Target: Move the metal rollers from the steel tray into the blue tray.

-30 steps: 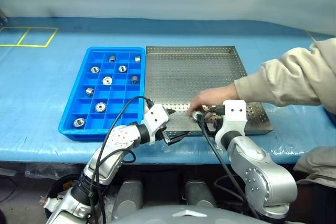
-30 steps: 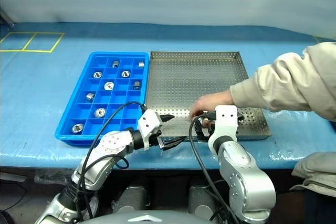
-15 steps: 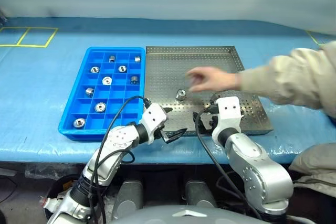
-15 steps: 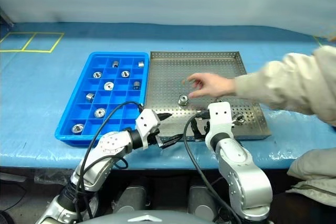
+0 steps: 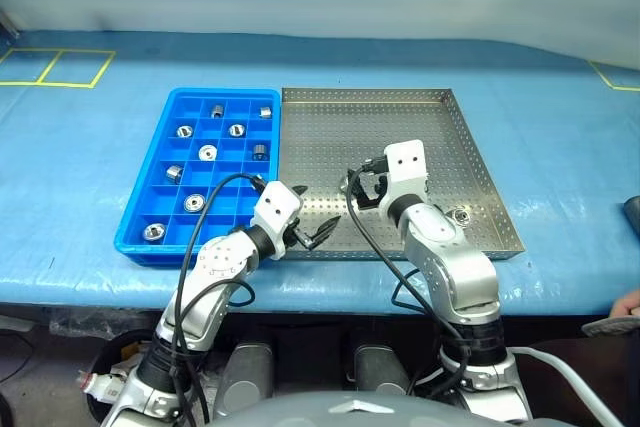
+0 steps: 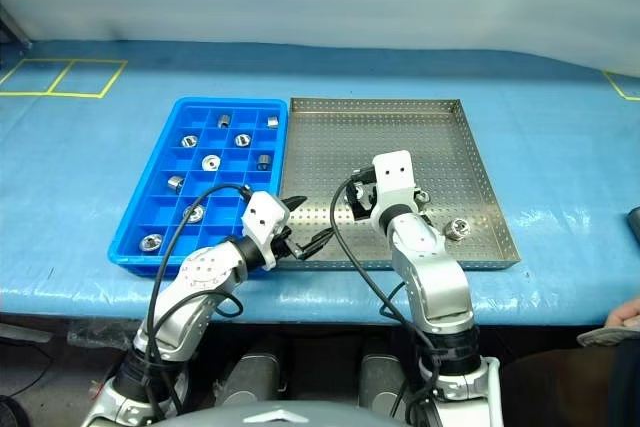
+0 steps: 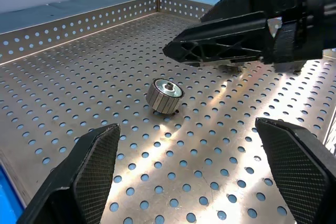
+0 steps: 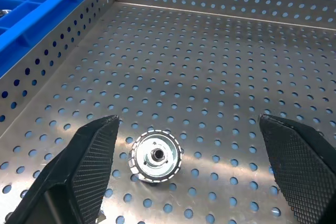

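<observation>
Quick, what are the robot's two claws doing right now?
Left claw: open, holding nothing.
Right claw: open, empty, a roller lying between its fingers.

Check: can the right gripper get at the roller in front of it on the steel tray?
Probably yes. The right gripper is open, and the roller stands alone on the steel tray's perforated floor between its fingers' line. Nothing lies between; the left gripper hangs nearby but apart.
</observation>
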{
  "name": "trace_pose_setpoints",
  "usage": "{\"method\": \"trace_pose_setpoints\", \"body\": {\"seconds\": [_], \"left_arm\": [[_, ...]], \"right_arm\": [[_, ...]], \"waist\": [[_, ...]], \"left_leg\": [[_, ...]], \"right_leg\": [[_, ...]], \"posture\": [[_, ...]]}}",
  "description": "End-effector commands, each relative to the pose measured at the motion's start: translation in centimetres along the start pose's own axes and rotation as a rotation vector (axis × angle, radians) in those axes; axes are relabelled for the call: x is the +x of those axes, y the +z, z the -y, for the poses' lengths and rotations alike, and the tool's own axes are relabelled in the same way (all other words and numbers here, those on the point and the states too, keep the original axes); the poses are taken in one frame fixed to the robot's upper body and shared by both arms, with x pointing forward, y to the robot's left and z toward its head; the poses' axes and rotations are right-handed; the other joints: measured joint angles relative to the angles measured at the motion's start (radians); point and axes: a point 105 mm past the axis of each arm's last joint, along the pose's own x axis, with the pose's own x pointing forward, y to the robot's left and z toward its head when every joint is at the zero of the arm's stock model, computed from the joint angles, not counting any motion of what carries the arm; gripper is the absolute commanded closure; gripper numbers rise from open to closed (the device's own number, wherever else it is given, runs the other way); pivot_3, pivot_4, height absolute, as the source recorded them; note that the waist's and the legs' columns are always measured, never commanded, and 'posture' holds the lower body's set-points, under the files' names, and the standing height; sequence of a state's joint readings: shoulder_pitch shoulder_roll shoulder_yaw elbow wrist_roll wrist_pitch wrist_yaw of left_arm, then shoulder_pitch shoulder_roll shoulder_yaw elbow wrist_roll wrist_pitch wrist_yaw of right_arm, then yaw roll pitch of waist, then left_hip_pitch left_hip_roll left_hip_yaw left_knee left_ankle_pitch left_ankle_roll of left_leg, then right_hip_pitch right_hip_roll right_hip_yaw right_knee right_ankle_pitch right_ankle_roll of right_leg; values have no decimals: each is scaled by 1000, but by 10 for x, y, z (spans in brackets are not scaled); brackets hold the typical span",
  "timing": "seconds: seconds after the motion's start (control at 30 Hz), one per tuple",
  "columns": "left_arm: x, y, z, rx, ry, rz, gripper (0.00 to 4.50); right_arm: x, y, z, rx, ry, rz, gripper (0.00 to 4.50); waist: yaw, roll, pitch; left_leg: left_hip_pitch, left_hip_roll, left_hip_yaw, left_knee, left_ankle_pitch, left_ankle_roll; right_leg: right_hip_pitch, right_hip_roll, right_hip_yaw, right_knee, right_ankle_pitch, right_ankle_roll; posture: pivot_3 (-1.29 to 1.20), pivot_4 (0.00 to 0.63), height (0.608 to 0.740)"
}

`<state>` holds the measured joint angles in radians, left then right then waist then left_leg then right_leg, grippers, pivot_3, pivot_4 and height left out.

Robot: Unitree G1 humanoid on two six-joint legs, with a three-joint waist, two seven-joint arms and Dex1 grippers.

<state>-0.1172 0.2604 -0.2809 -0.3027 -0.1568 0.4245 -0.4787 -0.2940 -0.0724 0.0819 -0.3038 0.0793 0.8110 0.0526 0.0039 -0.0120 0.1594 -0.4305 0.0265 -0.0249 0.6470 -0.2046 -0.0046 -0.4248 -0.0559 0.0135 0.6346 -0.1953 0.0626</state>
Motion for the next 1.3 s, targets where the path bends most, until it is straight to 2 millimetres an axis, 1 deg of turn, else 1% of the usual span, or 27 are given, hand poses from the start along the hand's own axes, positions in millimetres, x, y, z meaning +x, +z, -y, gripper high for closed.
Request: {"method": "trace_pose_setpoints", "body": {"seconds": [0.03, 0.2, 0.33, 0.47, 0.57, 0.67, 0.77, 0.8, 0.87, 0.9, 1.0, 1.07, 1.13, 1.17, 1.23, 1.3], "left_arm": [[-2, 10, -1, 20, 8, 40, 6], [-3, 10, 0, 20, 10, 43, 6], [-3, 10, 0, 16, 16, 43, 6], [-3, 10, 0, 15, 20, 45, 6], [-4, 10, 0, 11, 26, 45, 0], [-4, 10, -1, 13, 31, 45, 0], [-6, 10, -3, 14, 48, 47, 0], [-6, 10, -3, 14, 53, 47, 0], [-8, 9, -5, 13, 68, 48, 0], [-10, 9, -6, 9, 82, 51, 0], [-14, 10, -12, 5, 135, 61, 0], [-17, 10, -17, -4, 181, 69, 0], [-20, 10, -21, -10, 224, 73, 0], [-22, 10, -22, -12, 238, 74, 0], [-27, 9, -28, -19, 286, 75, 0], [-34, 8, -33, -22, 331, 74, 0]], "right_arm": [[10, 15, -5, -2, 28, 67, 0], [27, 5, -2, 7, 24, 40, 0], [37, -12, -1, 16, 25, -10, 0], [41, -28, 0, 27, 24, -48, 0], [40, -30, -1, 14, 34, -29, 661], [39, -26, -2, 2, 35, -4, 1618], [36, -10, -10, -14, 59, 66, 2576], [35, -6, -13, -16, 68, 79, 2633], [33, 2, -18, -35, 84, 103, 2633], [33, 10, -21, -59, 94, 122, 2633], [34, 38, -30, -123, 105, 200, 2633], [37, 61, -37, -144, 101, 278, 2633], [39, 77, -46, -179, 111, 337, 2633], [39, 81, -49, -192, 119, 354, 2633], [43, 85, -65, -184, 198, 363, 2633], [49, 84, -83, -168, 286, 333, 2633]], "waist": [[1, 0, 0], [9, 0, 0], [13, 0, 0], [15, 0, 0], [16, 0, 0], [16, 0, 0], [18, 0, 0], [18, 0, 0], [19, 0, 0], [21, 0, 0], [24, 1, 0], [30, 1, 0], [40, 1, 0], [44, 1, 0], [55, 1, 0], [66, 1, 0]], "left_leg": [[0, 0, 0, 0, 0, 0], [1, 0, 0, 0, 0, 0], [1, 0, 0, 0, 0, 0], [1, 0, 0, 0, 0, 0], [1, 0, 0, 0, 0, 0], [2, 0, 0, 0, 0, 0], [2, 0, 0, 0, 0, 0], [2, 0, 0, 0, 0, 0], [2, 0, 0, 0, 0, 0], [3, 1, 0, 0, 0, 0], [3, 2, -1, 0, 0, 0], [3, 2, -1, 0, 1, 1], [3, 2, -2, 0, 1, 1], [3, 2, -2, 0, 1, 1], [3, 2, -2, -1, 1, 1], [3, 2, -2, -2, 1, 1]], "right_leg": [[0, 0, 0, 0, 0, 0], [0, 1, 0, 1, 0, 0], [0, 1, 0, 1, 0, 0], [0, 1, 1, 1, 0, 0], [0, 1, 1, 2, 0, 0], [0, 1, 1, 3, 0, -1], [0, 1, 1, 4, -1, -1], [0, 1, 1, 5, -1, -2], [-1, 1, 1, 6, -1, -2], [-1, 1, 1, 7, -2, -3], [-2, 3, 1, 8, -2, -4], [-2, 3, 1, 9, -2, -4], [-2, 4, 1, 9, -2, -4], [-2, 4, 1, 9, -2, -4], [-2, 4, 1, 9, -3, -4], [-2, 4, 1, 8, -3, -5]], "posture": [[149, 150, 740], [149, 150, 740], [172, 150, 740], [180, 150, 740], [187, 150, 740], [187, 150, 740], [213, 150, 740], [213, 150, 740], [226, 150, 740], [237, 150, 740], [269, 150, 740], [284, 150, 740], [312, 150, 740], [329, 150, 740], [356, 150, 740], [390, 150, 740]]}}
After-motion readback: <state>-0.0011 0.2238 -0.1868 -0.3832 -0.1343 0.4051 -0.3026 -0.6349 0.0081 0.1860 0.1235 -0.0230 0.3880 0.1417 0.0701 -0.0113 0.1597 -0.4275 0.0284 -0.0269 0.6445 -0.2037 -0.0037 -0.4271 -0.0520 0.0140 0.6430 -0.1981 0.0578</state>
